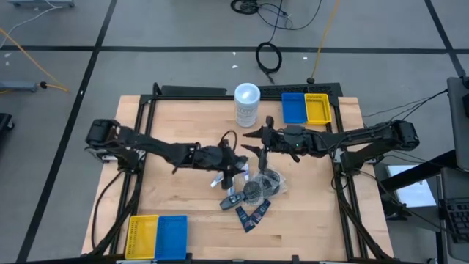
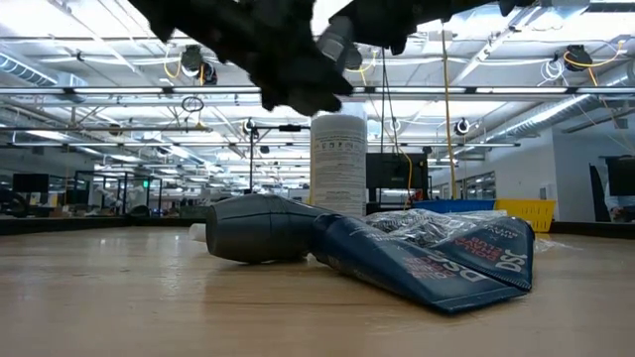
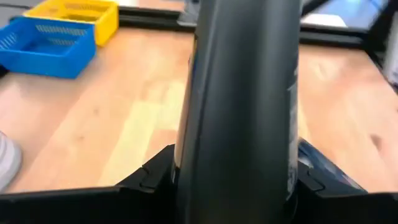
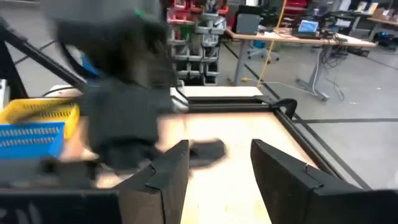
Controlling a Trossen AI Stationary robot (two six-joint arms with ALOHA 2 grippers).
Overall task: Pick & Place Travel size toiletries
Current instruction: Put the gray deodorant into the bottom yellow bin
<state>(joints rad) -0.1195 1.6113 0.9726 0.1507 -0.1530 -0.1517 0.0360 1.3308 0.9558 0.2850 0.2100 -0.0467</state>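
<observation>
A pile of travel size toiletries [image 1: 253, 194] lies on the table's middle: a dark grey mini bottle [image 2: 260, 230] on its side, navy sachets [image 2: 437, 260] and clear-wrapped bundles [image 2: 427, 223]. My left gripper [image 1: 236, 172] hovers over the pile's left side, shut on another dark grey bottle [image 3: 242, 93] that fills the left wrist view. My right gripper [image 4: 221, 168] hangs open just beyond it, toward the far edge [image 1: 250, 143], with nothing between its fingers. My left gripper pinches the dark grey bottle's body [image 3: 236, 155] between its two fingers [image 3: 155, 180], one on each side. The bottle reaches out well past the fingers and hangs clear of the table. Which end of it points outward does not show.
A tall white canister [image 1: 247, 104] stands at the far middle, with a blue and a yellow bin [image 1: 305, 108] to its right. Another yellow and blue pair of bins [image 1: 156, 236] sits at the near left. Bare wood lies on both sides of the pile.
</observation>
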